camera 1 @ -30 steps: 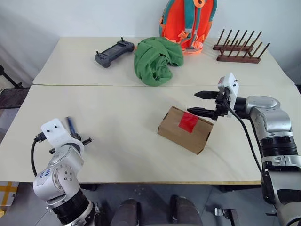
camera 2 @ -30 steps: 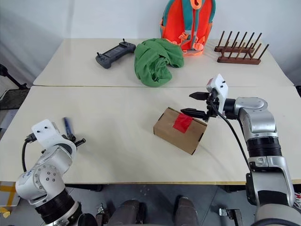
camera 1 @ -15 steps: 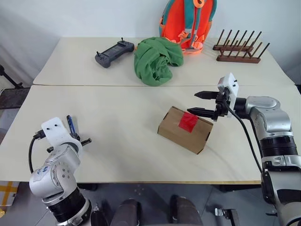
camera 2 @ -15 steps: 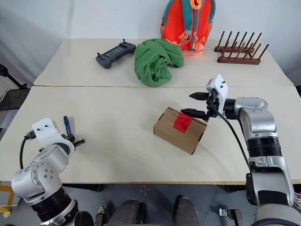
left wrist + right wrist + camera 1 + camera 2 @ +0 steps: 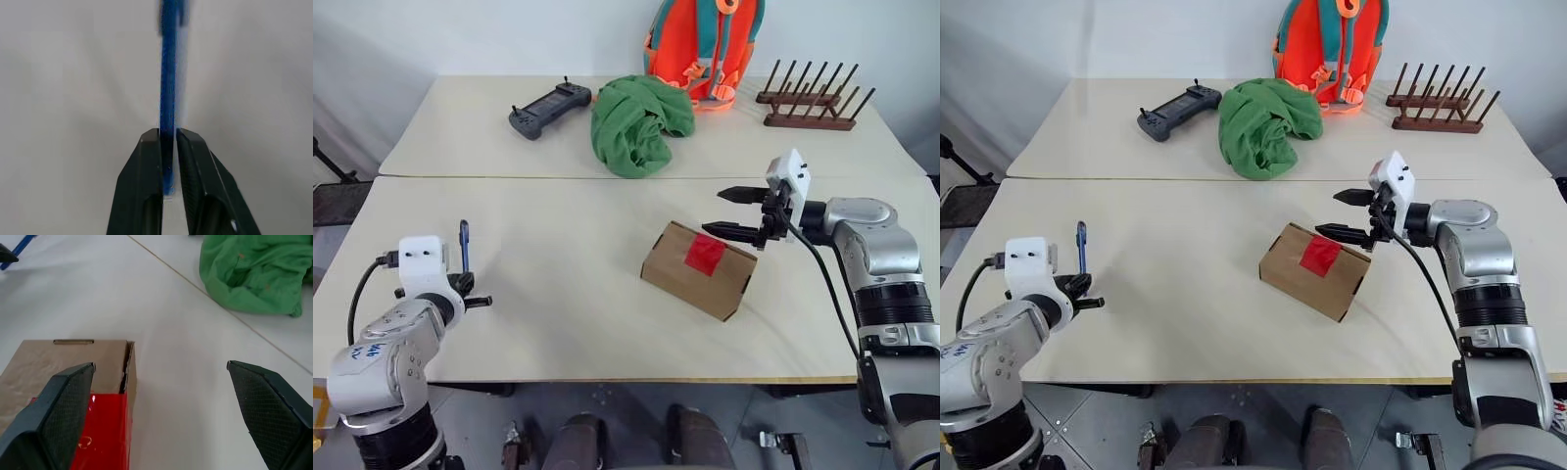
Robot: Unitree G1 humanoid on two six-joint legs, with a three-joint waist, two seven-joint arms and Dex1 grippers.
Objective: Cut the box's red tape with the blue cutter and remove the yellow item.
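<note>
Between the left gripper's (image 5: 167, 139) black fingers the blue cutter (image 5: 167, 78) is clamped near its lower end, shaft pointing upward over the near-left part of the table (image 5: 558, 294). Well apart to the right sits the box (image 5: 698, 268), its red tape (image 5: 706, 254) facing up. Over the box's far corner, the right gripper (image 5: 734, 212) hovers with jaws spread wide. Carry the cutter across steadily, tilt its tip down to the seam, and brace the box before slicing.
</note>
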